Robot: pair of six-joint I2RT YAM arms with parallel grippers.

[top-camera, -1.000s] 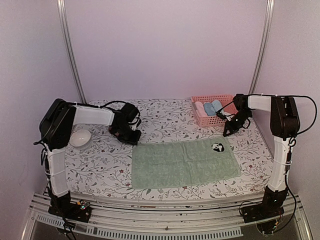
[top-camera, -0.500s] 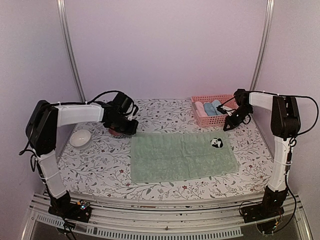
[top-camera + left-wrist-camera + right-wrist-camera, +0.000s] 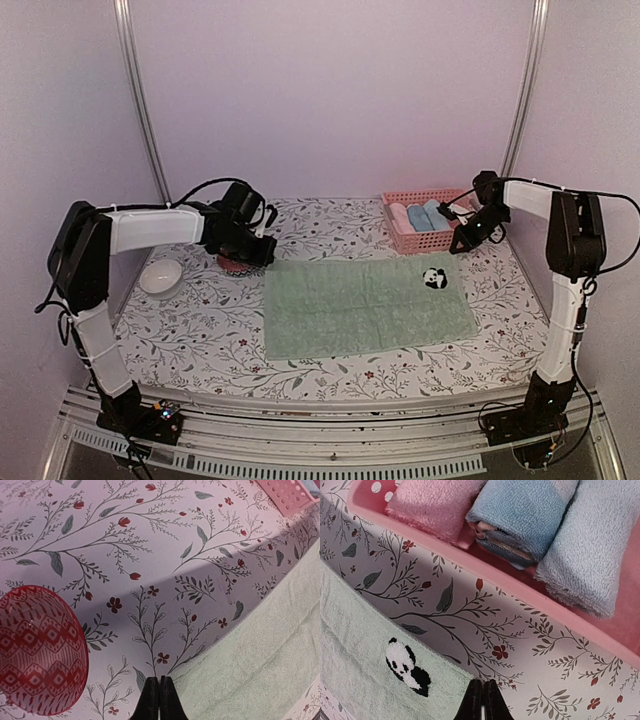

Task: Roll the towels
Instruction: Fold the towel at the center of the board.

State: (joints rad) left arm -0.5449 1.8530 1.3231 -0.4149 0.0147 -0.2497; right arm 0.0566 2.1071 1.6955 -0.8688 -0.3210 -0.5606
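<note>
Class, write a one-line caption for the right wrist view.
Shut right gripper by the panda towel's edge, near a basket of rolled towels.

We see a floral cloth [image 3: 190,330] covering the table — leafy sprigs with small red flowers. A white bowl [image 3: 160,277] sits near its left edge, and a red patterned bowl [image 3: 37,650] sits further in, well apart from the pink basket [image 3: 415,243] at the far right corner. Two metal poles [image 3: 141,100] rise against lilac walls [image 3: 330,90].
</note>
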